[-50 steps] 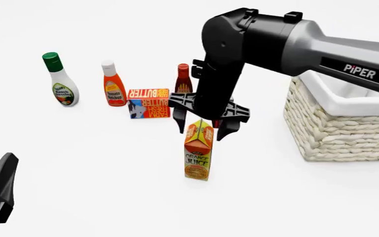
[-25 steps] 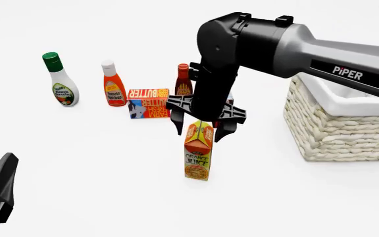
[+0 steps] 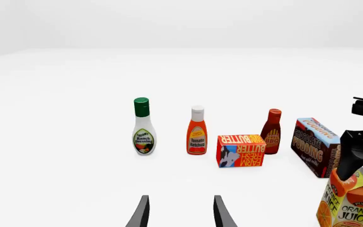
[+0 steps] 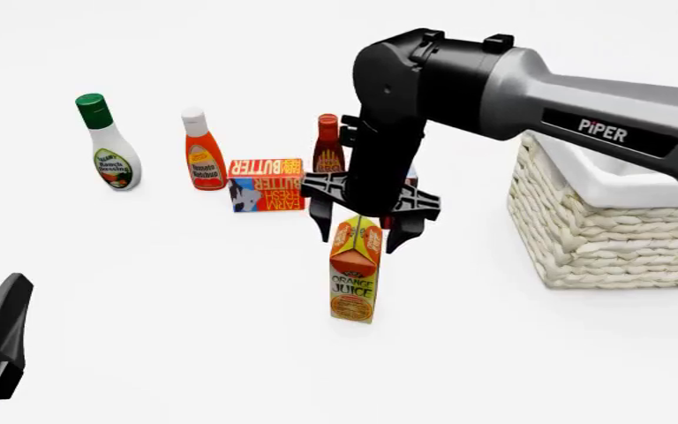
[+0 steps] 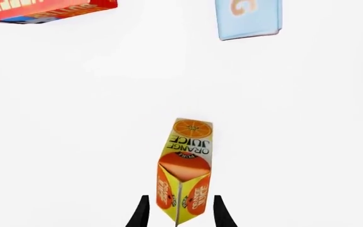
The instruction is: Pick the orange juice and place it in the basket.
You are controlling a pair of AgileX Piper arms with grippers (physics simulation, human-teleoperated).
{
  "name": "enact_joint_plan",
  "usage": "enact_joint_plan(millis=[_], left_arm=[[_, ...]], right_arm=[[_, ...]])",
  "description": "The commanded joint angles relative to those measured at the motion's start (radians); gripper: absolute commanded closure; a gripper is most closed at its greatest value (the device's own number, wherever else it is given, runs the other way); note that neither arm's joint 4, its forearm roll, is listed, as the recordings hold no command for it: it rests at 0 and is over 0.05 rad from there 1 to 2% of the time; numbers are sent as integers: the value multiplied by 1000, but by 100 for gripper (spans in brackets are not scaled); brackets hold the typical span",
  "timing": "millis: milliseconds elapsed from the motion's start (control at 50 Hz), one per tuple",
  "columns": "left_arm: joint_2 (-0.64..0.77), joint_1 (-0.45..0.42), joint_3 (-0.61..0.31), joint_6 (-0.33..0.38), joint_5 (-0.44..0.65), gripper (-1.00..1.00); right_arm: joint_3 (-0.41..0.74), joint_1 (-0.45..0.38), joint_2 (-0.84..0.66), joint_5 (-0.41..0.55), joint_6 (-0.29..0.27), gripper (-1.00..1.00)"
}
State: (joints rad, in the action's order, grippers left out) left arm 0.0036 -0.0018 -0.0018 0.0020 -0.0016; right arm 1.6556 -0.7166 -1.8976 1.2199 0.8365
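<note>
right now the orange juice [image 4: 355, 270] stands upright on the bench [image 4: 198, 336], well left of the basket [image 4: 604, 225] and just in front of the butter box [image 4: 266, 185]. the right claw [image 4: 355, 231] hangs directly above the carton's gable top, its fingers [image 5: 222, 213] spread apart on either side of it, not clamped. the left claw [image 3: 179, 215] sits low at the near left, fingers apart, holding nothing.

Simulated test scene, not a real room: a featureless white worktop [image 4: 174, 336] merging into blank white surroundings, groceries such as a ranch bottle [image 4: 109, 146] and butter box [image 4: 266, 185] lined up, and a "PiPER" arm [image 4: 575, 106].
</note>
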Motion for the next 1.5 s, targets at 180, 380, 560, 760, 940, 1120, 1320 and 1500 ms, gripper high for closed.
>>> enact_joint_plan(millis=[180, 380, 560, 760, 940, 1120, 1320, 1500], left_arm=[[0, 0, 0, 0, 0, -100], [0, 0, 0, 0, 0, -100], [0, 0, 0, 0, 0, -100], [0, 0, 0, 0, 0, -100], [0, 0, 0, 0, 0, -100], [0, 0, 0, 0, 0, -100], [0, 0, 0, 0, 0, -100], [0, 0, 0, 0, 0, -100]], right_arm=[[5, 7, -15, 0, -7, -100], [10, 7, -25, 0, -8, -100], [11, 7, -28, 0, -10, -100], [17, 5, -39, -1, -12, -100], [23, 10, -51, 0, -18, -100], [27, 14, -58, 0, -20, -100], [30, 21, -74, -4, -24, -100], [24, 12, -79, -19, -15, -100]])
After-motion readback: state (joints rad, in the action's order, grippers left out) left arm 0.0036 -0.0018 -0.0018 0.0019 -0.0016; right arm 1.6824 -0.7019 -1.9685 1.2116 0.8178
